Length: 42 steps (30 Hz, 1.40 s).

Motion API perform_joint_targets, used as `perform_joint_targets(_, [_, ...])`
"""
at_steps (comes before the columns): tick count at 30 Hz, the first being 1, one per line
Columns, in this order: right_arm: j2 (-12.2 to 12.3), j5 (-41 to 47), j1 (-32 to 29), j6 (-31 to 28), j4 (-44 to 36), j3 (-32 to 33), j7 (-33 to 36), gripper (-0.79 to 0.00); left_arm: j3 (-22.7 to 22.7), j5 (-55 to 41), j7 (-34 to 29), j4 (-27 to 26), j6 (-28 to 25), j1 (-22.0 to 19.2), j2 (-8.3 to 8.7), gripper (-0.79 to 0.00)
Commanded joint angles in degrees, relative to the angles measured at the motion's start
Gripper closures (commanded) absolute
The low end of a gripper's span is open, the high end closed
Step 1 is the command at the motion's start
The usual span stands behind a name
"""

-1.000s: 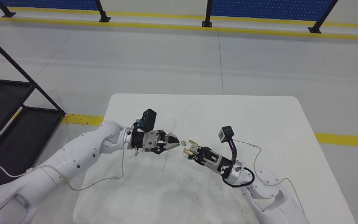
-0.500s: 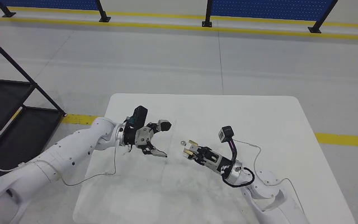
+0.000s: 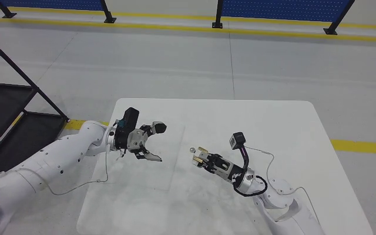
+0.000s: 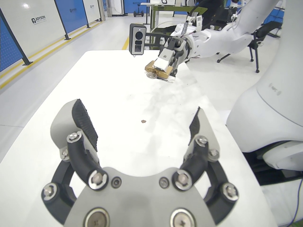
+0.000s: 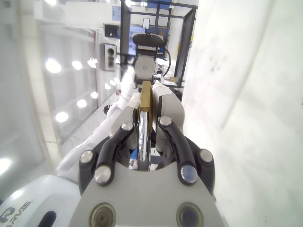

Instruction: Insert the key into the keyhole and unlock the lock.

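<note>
Left gripper (image 4: 138,109) hangs spread wide and empty over the bench (image 4: 99,81), well apart from the lock (image 4: 151,67), and the right gripper (image 4: 165,63) is pinching that lock by its brass body. Look at the key (image 4: 151,74): it sticks out of the lock's near face, seated by the look of it. Good form now means holding the lock dead steady, and any return should come straight along the key's line. A second ago the left gripper was right up at the key; now it's let go and backed away.
</note>
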Motion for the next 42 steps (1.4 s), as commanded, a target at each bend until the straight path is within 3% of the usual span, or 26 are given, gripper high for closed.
perform_joint_targets(1, [0.00,0.00,0.00,0.00,0.00,0.00,0.00,0.000,-0.11,0.17,1.29,-0.04,0.00,0.16,0.78,-0.785])
perform_joint_targets(5, [0.00,0.00,0.00,0.00,0.00,0.00,0.00,0.000,0.22,0.58,2.86,-0.28,0.00,0.64,1.92,-0.785])
perform_joint_targets(15, [0.04,-0.73,0.08,0.33,0.04,-0.11,0.11,0.000,0.22,0.58,2.86,-0.28,0.00,0.64,1.92,-0.785])
perform_joint_targets(25, [0.10,-16.17,8.70,15.93,0.72,-7.41,8.57,0.000,0.22,0.58,2.86,-0.28,0.00,0.64,1.92,-0.785])
perform_joint_targets(42, [-1.19,-32.33,19.08,32.08,3.08,-15.68,8.78,0.000,0.22,0.58,2.86,-0.28,0.00,0.64,1.92,-0.785])
